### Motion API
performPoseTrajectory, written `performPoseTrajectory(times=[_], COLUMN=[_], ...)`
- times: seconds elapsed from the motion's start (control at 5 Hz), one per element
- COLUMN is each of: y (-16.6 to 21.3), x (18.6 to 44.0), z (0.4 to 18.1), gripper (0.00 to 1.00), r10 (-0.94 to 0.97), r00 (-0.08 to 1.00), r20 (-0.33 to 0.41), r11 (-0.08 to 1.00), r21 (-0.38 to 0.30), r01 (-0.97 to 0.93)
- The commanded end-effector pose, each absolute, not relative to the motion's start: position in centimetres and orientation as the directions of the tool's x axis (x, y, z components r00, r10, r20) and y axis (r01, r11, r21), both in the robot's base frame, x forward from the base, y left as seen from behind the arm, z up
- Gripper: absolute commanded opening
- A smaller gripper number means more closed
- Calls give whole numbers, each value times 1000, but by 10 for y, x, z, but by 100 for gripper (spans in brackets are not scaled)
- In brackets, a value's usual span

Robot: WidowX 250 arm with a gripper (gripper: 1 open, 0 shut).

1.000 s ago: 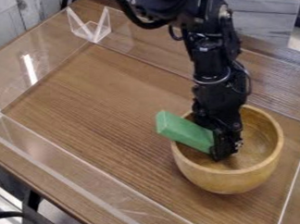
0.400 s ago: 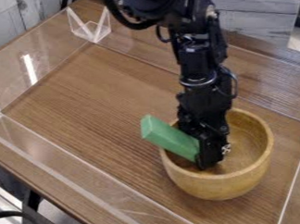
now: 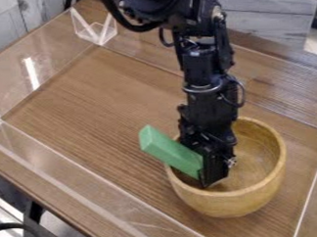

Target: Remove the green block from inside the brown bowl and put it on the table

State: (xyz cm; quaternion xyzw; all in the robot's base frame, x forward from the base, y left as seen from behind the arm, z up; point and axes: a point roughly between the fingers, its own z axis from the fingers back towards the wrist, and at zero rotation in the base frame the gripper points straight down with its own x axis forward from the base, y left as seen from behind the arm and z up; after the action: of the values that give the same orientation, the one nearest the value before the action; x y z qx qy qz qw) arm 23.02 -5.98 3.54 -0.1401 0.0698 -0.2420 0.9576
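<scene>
Since a second ago the brown bowl (image 3: 233, 177) has slid toward the near-left across the desk (image 3: 95, 103), and the arm with the green block (image 3: 169, 152) has shifted the same way. Now the black end effector (image 3: 210, 168) reaches steeply down into the bowl's hollow, its jaws clamped on the block's lower end. Tilted, the block has its upper end jutting out past the bowl's left rim above the wood-grain surface, while its lower end is hidden behind the fingers. No brand, label or writing can be read anywhere. Clear acrylic walls (image 3: 28, 66) run along the desk's edges, and a small clear stand (image 3: 96, 27) sits at the far-left corner, well apart from the bowl.
</scene>
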Motion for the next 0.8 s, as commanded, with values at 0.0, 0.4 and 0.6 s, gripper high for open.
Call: performPoseTrajectory(times=[0.0, 0.4, 0.6], y=[-57, -53, -50], x=[231, 225, 222], z=[53, 63, 67], gripper=[0, 0, 0], r10=[-463, -436, -422], r00=[885, 897, 904], r20=[-46, -71, -77], r11=[850, 859, 864], r21=[-306, -330, -338], r01=[429, 391, 374])
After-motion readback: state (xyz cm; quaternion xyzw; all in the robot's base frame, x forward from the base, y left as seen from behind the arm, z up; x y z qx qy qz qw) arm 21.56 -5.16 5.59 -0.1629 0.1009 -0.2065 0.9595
